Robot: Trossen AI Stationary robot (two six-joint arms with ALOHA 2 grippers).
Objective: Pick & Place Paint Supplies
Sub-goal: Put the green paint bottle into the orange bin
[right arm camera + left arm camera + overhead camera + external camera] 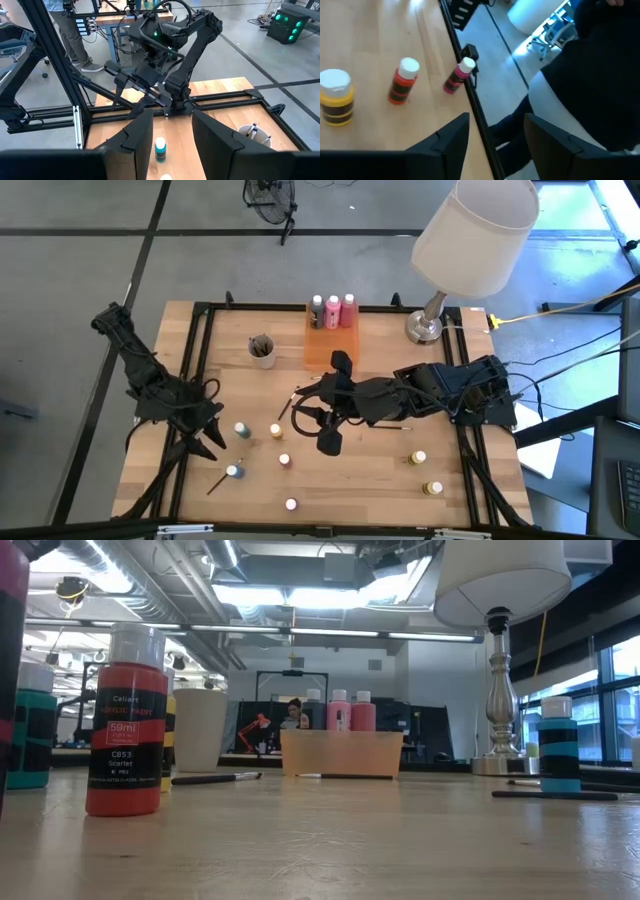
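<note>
Three pink and dark squeeze bottles (333, 311) stand upright in the orange tray (328, 350) at the table's far side. Small white-capped paint pots stand scattered on the near half: blue (242, 429), yellow (276, 430), red (285, 461), pink (292, 504) and yellow (419, 457). A thin brush (215, 483) lies flat by another blue pot (233, 472). More brushes stand in the white cup (262, 348). My right gripper (301, 417) is open over the table's middle, pointing left at the blue pot (160, 150). My left gripper (212, 442) is open at the left edge.
A lamp (470, 235) stands at the far right corner on its metal base (425, 328). A black frame rail (190, 380) runs along the table's edges. In the low view a brush (215, 778) lies by the cup and another brush (560, 795) lies on the right.
</note>
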